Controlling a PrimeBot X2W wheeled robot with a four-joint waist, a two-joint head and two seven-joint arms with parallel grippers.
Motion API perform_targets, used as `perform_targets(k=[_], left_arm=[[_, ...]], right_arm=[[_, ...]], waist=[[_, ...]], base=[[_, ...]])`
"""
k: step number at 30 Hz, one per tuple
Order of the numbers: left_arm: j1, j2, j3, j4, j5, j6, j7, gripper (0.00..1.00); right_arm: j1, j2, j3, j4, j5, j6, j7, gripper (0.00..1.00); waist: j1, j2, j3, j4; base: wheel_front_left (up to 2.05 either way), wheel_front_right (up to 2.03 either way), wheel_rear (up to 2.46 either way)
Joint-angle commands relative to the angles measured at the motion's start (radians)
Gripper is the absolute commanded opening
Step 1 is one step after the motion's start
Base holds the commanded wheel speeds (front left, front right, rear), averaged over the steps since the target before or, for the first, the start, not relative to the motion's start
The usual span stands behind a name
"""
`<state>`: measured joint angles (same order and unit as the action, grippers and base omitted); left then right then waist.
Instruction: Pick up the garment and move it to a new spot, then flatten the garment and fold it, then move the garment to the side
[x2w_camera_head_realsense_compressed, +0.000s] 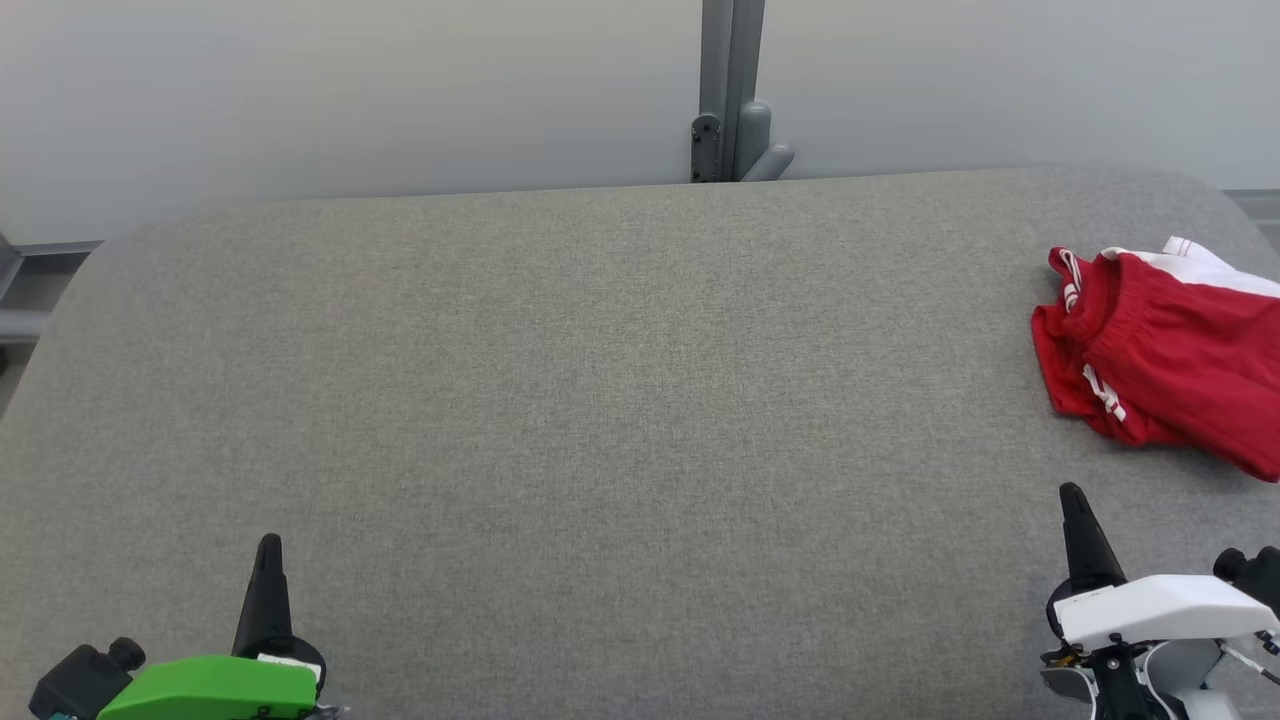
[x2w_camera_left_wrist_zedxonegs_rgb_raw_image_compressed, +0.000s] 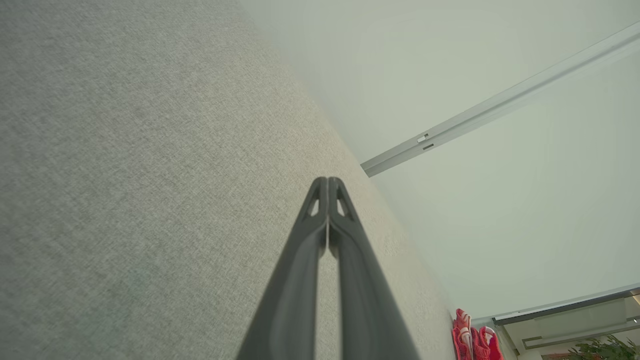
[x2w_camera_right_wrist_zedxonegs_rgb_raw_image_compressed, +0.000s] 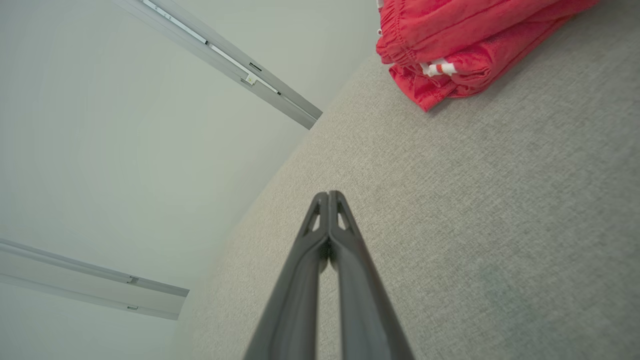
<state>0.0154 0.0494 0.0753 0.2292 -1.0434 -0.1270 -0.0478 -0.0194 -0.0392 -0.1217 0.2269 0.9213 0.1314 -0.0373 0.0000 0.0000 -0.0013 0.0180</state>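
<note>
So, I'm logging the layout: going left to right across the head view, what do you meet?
First the left gripper → grey post → red garment.

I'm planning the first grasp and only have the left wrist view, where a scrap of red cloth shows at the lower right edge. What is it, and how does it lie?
Observer: They are red shorts with an elastic waistband, folded near the right edge of the grey table.
Operator: Which hand is nearer?
Observer: The right hand. The shorts lie just beyond its tips, not touching, while the left hand is far across the table.
Operator: Is the right hand open?
Observer: No. In the right wrist view its fingers meet at the tips, with nothing between them.
</note>
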Motion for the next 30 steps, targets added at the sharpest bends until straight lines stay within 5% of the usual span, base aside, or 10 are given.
perform_targets(k=[1, 30], left_arm=[[-0.03, 0.011, 0.005, -0.007, -0.029, -0.003, 0.007, 0.0], [-0.084, 0.012, 0.018, 0.007, -0.299, -0.005, 0.08, 0.0]], right_arm=[[-0.024, -0.008, 0.0, -0.006, 0.035, 0.0, 0.006, 0.0], [-0.061, -0.011, 0.004, 0.008, 0.357, 0.0, 0.078, 0.0]], waist=[[0.0, 0.0, 0.0, 0.0], [0.0, 0.0, 0.002, -0.008]], base=[[0.0, 0.0, 0.0], [0.0, 0.0, 0.0]])
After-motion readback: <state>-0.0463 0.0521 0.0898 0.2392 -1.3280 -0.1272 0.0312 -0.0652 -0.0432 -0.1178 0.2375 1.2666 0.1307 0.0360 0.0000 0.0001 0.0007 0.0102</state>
